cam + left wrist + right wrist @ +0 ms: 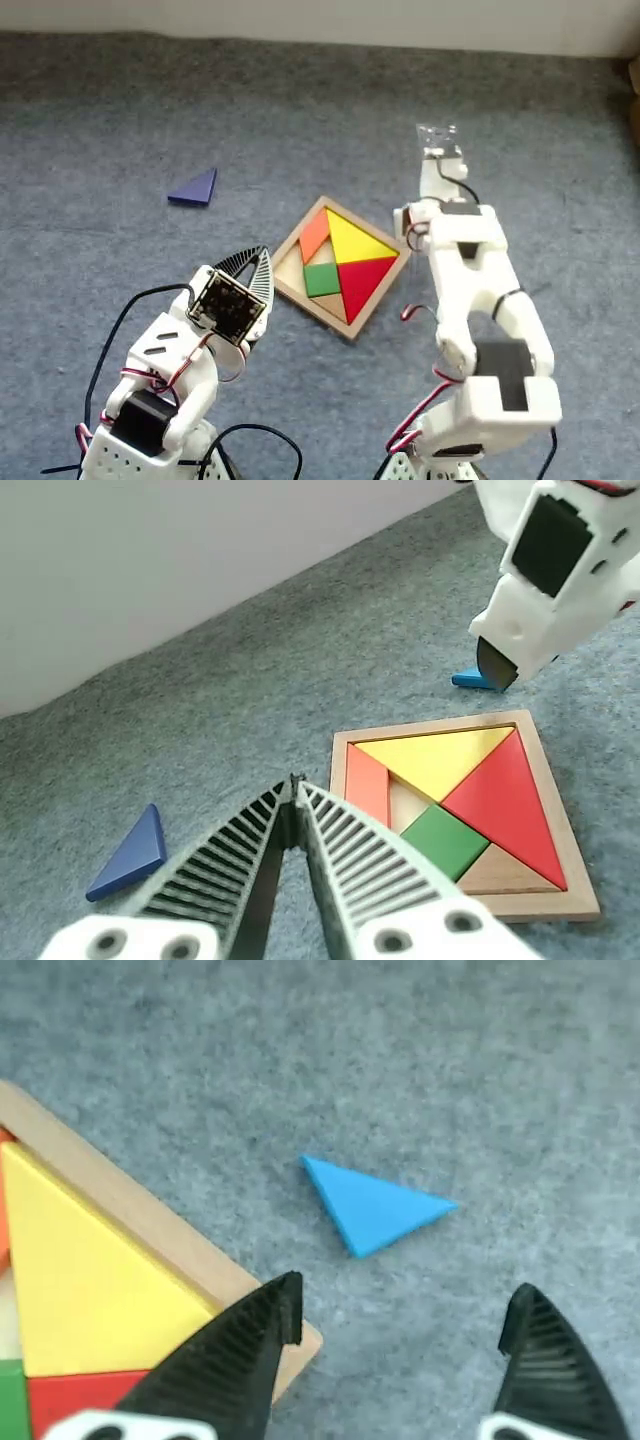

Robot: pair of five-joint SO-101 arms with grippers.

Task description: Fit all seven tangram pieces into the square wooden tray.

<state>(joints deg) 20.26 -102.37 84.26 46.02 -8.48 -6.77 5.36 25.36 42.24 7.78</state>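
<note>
Off the tray's corner nearest the table's right edge, light blue triangle [375, 1210]: lay flat on the grey table [120, 120], just beside the wooden tray [430, 727].
Right gripper [405, 1300]: jaws spread wide, poised over that triangle; held nothing, touched nothing.
Left gripper [295, 785]: fingers closed tip to tip, empty, above the table by the tray's corner nearest the table's left edge.
Tray: sat mid-table, turned corner-on; five coloured pieces [345, 262] seated, pale gaps unfilled.
Dark blue triangle [196, 188]: well apart from the tray, toward the table's far-left corner.
Handling, judged: thin, stiff, light, probably slick. Best pinched across two edges, tips pressed down to the table; might skid or flip.
</note>
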